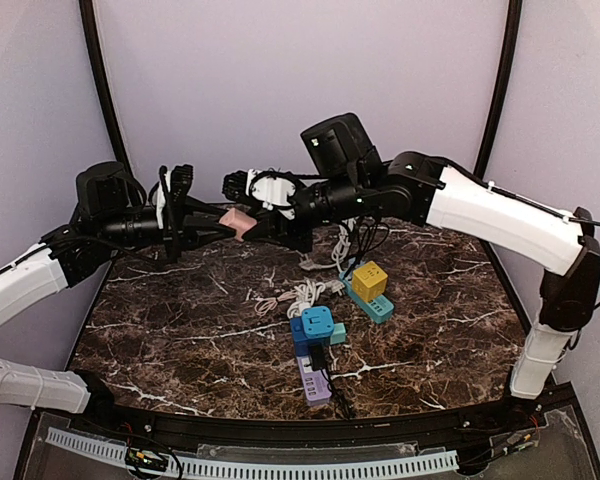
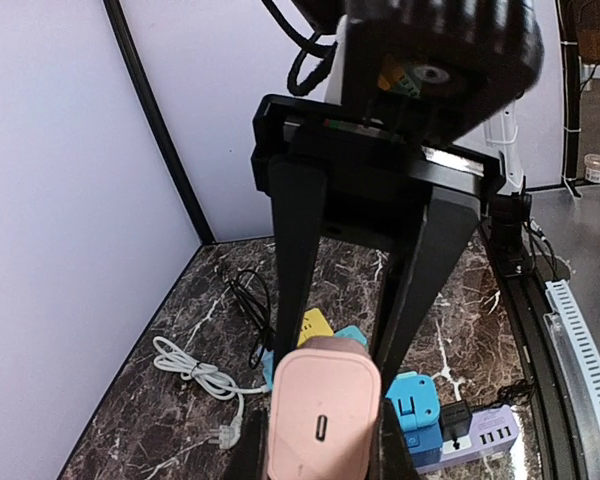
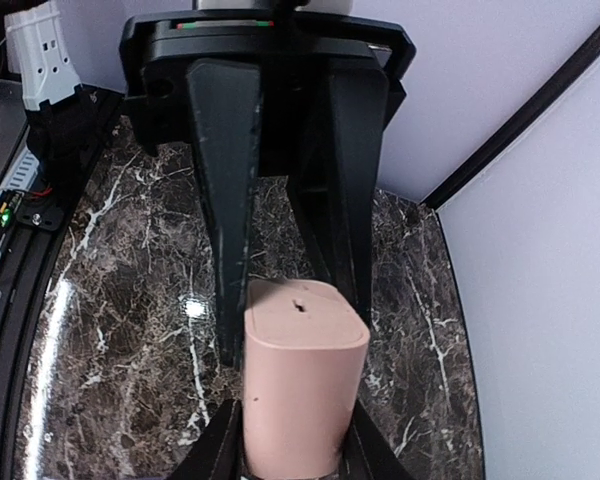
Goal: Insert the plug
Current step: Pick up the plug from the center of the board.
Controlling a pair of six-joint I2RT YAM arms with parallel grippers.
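Plug (image 1: pixel 238 221) of pink colour hangs high over marbled surface (image 1: pixel 180 340), w/ my left pincer (image 1: pixel 220 223) & right pincer (image 1: pixel 257 226) both clamped on it.

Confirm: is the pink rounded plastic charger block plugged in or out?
Out: the pink charger block hangs midair, clear of the purple power strip.

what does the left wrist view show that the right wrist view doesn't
Only the left wrist view shows the usb-c port on the pink charger, plus the white cable, the blue cube adapter and the purple power strip. Only the right wrist view shows the charger's plain side and a small green light at the left edge. Both show the pink charger over the marble table.
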